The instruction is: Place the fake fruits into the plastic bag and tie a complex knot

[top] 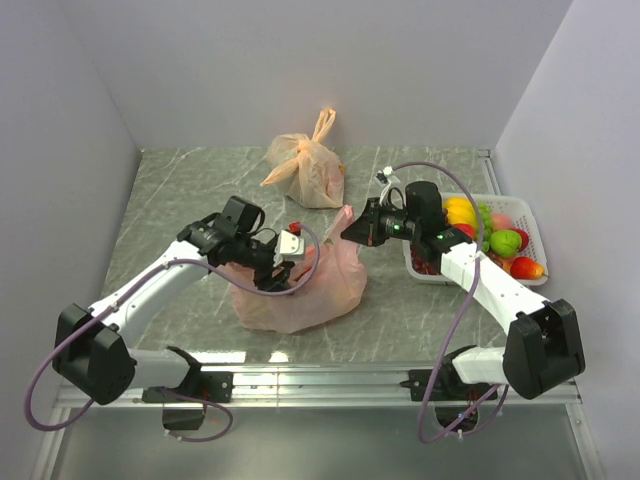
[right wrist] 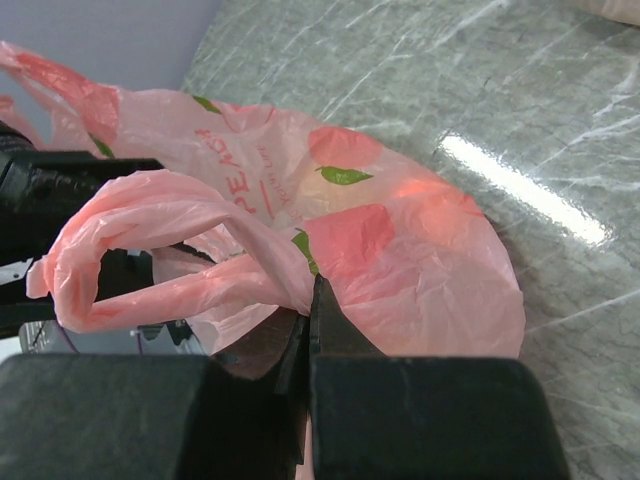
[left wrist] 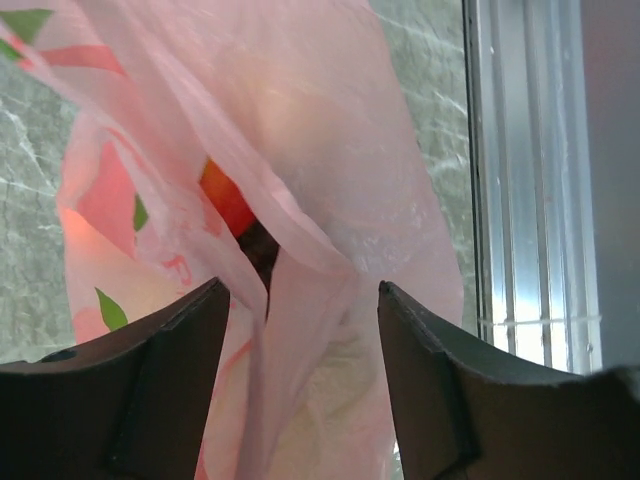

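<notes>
Pink plastic bag slumped, handle stretched rightward; right end effector pinching handle, left end effector spread.

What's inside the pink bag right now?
Between the bag's folds, the left wrist view shows an orange-red shape, likely a fruit, with a dark patch just below it. Crinkled plastic covers everything else, so the contents can't be counted.
</notes>
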